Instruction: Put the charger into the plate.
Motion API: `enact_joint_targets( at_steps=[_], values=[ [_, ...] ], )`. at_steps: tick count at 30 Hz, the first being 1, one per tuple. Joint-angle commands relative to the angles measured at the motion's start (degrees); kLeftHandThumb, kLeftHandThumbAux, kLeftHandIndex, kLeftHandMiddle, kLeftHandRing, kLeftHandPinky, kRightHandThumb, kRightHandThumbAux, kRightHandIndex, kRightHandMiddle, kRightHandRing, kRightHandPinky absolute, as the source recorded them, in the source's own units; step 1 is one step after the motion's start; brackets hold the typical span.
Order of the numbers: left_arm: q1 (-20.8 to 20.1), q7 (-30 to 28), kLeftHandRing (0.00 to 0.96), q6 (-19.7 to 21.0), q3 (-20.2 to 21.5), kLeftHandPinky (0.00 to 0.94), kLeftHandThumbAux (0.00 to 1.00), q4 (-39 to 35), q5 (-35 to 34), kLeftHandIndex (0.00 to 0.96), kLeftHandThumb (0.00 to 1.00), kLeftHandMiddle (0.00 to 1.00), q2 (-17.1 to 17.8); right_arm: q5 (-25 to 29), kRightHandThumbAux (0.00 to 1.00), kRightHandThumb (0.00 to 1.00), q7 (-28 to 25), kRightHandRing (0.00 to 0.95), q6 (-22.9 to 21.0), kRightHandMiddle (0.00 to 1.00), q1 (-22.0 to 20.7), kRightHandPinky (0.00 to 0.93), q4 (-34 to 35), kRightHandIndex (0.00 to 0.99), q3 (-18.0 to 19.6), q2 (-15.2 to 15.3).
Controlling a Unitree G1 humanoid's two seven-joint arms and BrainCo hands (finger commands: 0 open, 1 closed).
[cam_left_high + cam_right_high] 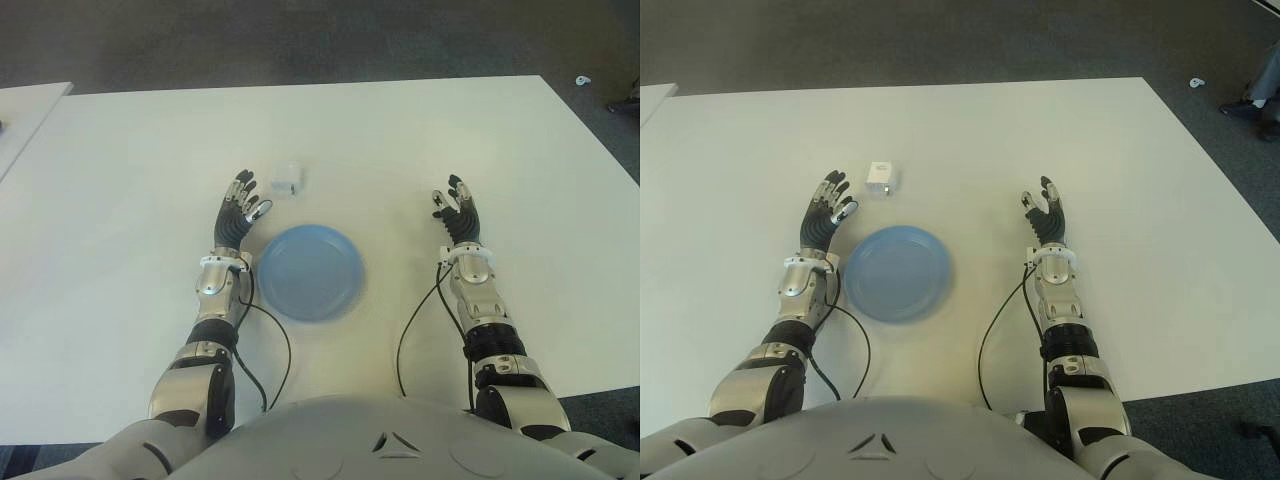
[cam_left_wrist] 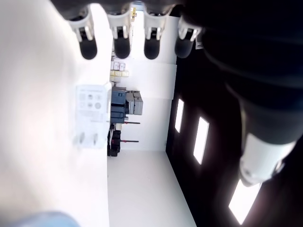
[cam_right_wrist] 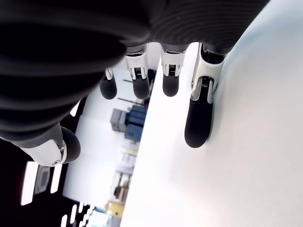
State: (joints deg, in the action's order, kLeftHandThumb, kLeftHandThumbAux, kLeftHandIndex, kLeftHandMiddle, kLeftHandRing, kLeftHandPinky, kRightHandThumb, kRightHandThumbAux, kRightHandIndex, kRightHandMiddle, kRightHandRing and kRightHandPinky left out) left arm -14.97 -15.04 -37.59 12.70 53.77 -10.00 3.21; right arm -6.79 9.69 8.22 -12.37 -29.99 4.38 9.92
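A small white charger lies on the white table, just beyond the blue plate; its prongs show in the left wrist view. The plate holds nothing. My left hand lies left of the plate and just short of the charger, fingers spread and holding nothing. My right hand shows to the right of the plate, fingers stretched out over the table, holding nothing.
A second white table edge shows at the far left. Dark floor lies beyond the table's far edge. Black cables trail from both wrists toward my body.
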Motion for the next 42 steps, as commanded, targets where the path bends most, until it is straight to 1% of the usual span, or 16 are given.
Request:
enact_joint_targets(
  at_steps=[1,9,15,18,25,32,35,39,40,42],
  values=[
    [4.46,-0.1,0.038,4.59,0.37,0.045,0.727,2.65,-0.92,0.0,0.105,0.05,-1.16,-0.24,0.475,0.294,-0.51,0.017,-3.26,0.009,1.63,0.071,-1.6,0.005,-0.73,-0.85],
    [4.75,0.1,0.046,5.48,0.0,0.062,0.736,1.42,-1.07,0.002,0.082,0.054,-1.39,-0.54,0.486,0.298,0.32,0.019,-2.79,0.01,2.22,0.074,-1.1,0.009,-1.04,-1.15],
    [4.52,-0.03,0.051,6.45,0.13,0.069,0.726,0.88,-1.36,0.007,0.082,0.056,-1.38,-0.72,0.494,0.3,0.88,0.02,-2.47,0.009,2.51,0.077,-0.8,0.012,-1.28,-1.36],
    [4.51,-0.45,0.052,6.2,0.17,0.073,0.731,0.55,-1.67,0.008,0.085,0.056,-1.6,-0.77,0.496,0.3,1.03,0.02,-2.05,0.008,2.75,0.081,-0.68,0.012,-1.37,-1.46],
    [4.7,-0.89,0.047,6.0,-0.02,0.064,0.756,0.07,-1.9,0.006,0.094,0.054,-1.57,-0.6,0.502,0.32,1.05,0.018,-1.26,0.005,3.18,0.082,-0.21,0.013,-1.44,-1.8],
    [4.81,0.14,0.049,7.42,-0.46,0.059,0.755,-0.62,-1.0,0.008,0.084,0.061,-1.1,-0.59,0.509,0.326,1.3,0.018,-0.45,0.006,3.3,0.084,-0.06,0.018,-1.59,-2.45],
    [4.9,0.69,0.056,8.12,-0.34,0.073,0.75,-1.11,-1.01,0.011,0.098,0.067,-1.16,-0.64,0.509,0.321,1.42,0.018,-0.03,0.007,3.27,0.084,-0.2,0.02,-1.59,-2.57],
    [5.0,1.89,0.069,9.08,-0.09,0.097,0.761,-2.28,-1.18,0.014,0.152,0.08,-1.56,-0.62,0.504,0.316,1.49,0.02,0.55,0.008,3.13,0.086,-0.44,0.022,-1.57,-2.72],
    [4.98,2.44,0.072,9.65,-0.24,0.099,0.764,-3.43,-1.08,0.014,0.164,0.081,-1.74,-0.6,0.503,0.316,1.51,0.02,0.69,0.008,3.09,0.087,-0.53,0.022,-1.54,-2.75],
    [4.78,4.41,0.078,12.22,-1.06,0.107,0.758,-8.32,-0.41,0.015,0.199,0.086,-2.17,-0.57,0.5,0.315,1.61,0.021,0.91,0.009,3.01,0.09,-0.66,0.022,-1.49,-2.85]
  ],
)
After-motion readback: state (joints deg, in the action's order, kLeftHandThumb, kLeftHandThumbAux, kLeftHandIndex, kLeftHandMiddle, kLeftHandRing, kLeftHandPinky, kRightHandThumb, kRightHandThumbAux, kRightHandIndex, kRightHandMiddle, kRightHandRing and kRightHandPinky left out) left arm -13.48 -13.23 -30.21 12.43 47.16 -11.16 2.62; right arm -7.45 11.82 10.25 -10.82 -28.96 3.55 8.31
